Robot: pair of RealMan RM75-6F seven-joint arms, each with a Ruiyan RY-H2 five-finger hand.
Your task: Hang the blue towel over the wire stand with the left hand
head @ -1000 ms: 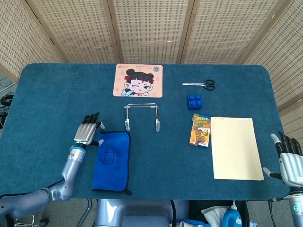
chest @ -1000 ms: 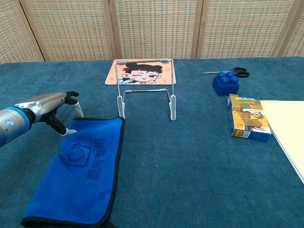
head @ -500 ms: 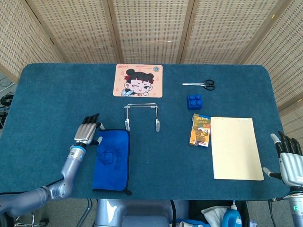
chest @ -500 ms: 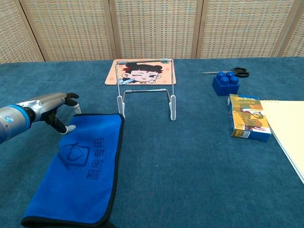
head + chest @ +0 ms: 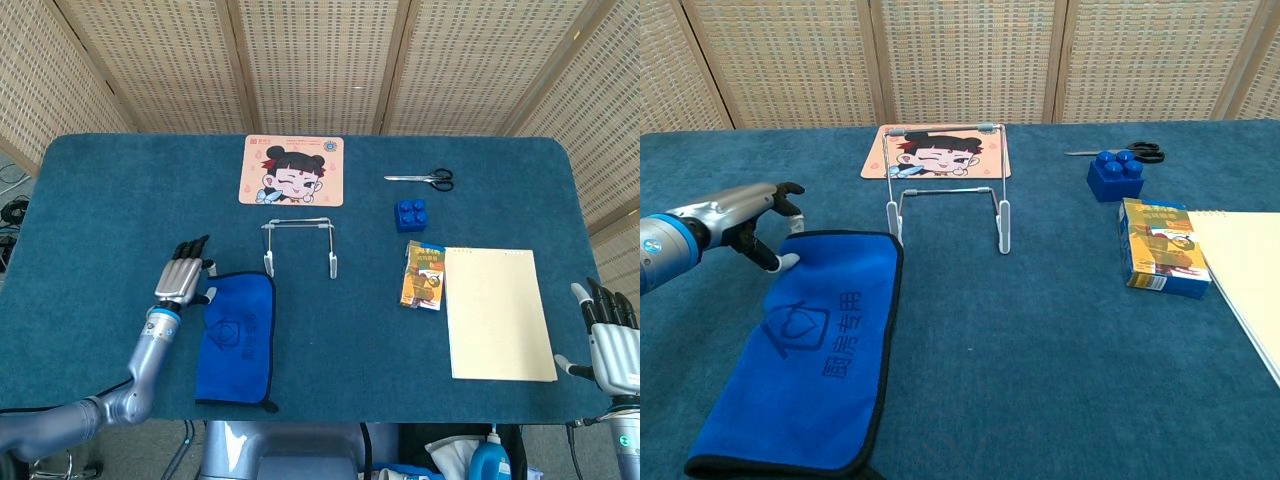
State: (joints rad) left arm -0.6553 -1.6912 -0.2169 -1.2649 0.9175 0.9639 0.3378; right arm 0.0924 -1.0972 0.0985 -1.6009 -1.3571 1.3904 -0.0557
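Left hand (image 5: 745, 222) has edged back left to the blue towel (image 5: 810, 345)'s far-left corner, pinching it between thumb and finger. Towel's far end is coming up off the bench, just near-left of the wire stand (image 5: 946, 188). Best to keep that corner firmly pinched while lifting.

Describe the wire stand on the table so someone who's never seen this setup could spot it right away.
Start at the cartoon-face mat at the far middle of the blue table. Just nearer than it stands the wire stand, with the blue towel, far end held up, at its near left. It is the only bare metal frame there: thin silver wire, upright, with white-tipped feet.
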